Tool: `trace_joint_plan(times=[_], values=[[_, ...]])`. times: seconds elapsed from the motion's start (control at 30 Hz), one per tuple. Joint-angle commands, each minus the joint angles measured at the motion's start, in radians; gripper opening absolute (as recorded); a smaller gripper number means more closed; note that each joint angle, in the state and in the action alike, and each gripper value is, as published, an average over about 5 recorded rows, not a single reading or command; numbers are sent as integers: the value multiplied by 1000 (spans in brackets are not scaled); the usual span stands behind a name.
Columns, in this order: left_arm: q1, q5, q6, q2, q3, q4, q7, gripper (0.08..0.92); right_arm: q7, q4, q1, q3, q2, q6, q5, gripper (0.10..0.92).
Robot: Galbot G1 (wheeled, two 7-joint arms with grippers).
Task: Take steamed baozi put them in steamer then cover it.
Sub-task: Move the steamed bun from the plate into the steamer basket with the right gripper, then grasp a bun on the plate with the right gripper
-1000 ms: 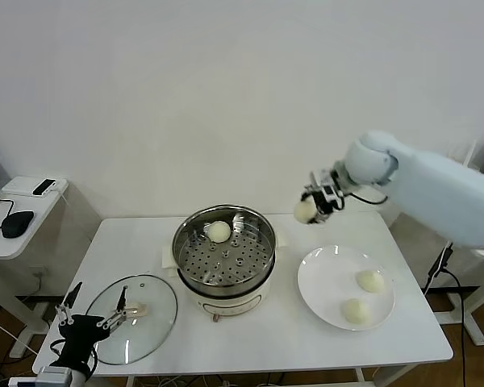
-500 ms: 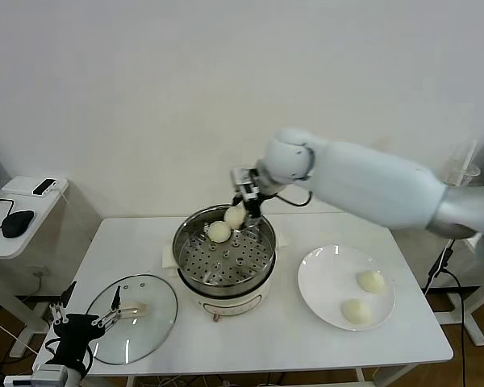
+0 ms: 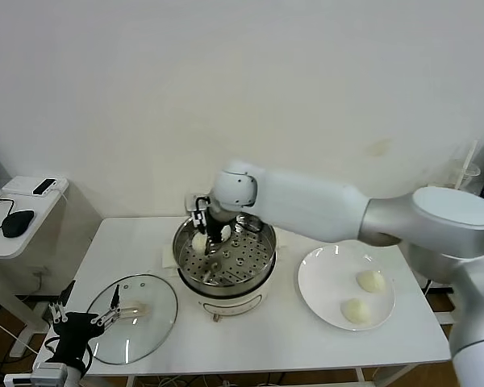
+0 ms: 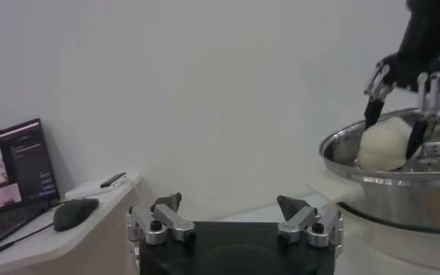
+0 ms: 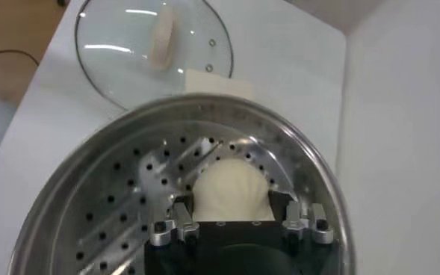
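The right gripper (image 3: 202, 236) reaches into the steamer (image 3: 258, 278) and clasps a baozi (image 3: 198, 241) low over the perforated tray, at the pot's left side. Two more baozi (image 3: 370, 280) sit on the white plate (image 3: 323, 278). The left gripper (image 3: 86, 320), fingers spread, hangs beside the glass cover (image 3: 149, 318) lying on the table (image 3: 282, 339).

1. A lab or test room was suggested by a bare white wall (image 3: 242, 81) and plain white table (image 3: 145, 242).
2. A side desk (image 3: 16, 234) with laptop (image 4: 14, 175) and mouse (image 3: 16, 223) was seen.
3. Loose cables (image 3: 0, 339) were noted on the floor.
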Motion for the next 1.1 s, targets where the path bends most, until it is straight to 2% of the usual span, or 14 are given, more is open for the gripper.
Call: trace_joint_plan(times=[0.03,0.3,0.47,0.57,0.8,1.1], values=[[0,0,-1,-1,1,0,0,823,15,-65,-32,-19,71,-24,-3,636],[4,-3,-1,0,-2,-6,0,823,-15,-86,-41,-7,64,-8,-48,655],[5,-6,-1,1,-4,-8,0,823,-92,-40,22,8,-4,43,-79,773],[4,-6,-1,3,-2,-9,1,823,-150,10,89,19,-68,85,-76,814],[-1,-6,1,11,6,-17,2,823,-281,170,232,0,-283,191,-85,823],[7,-5,0,19,19,-25,2,823,-374,355,235,-26,-626,307,-232,823]])
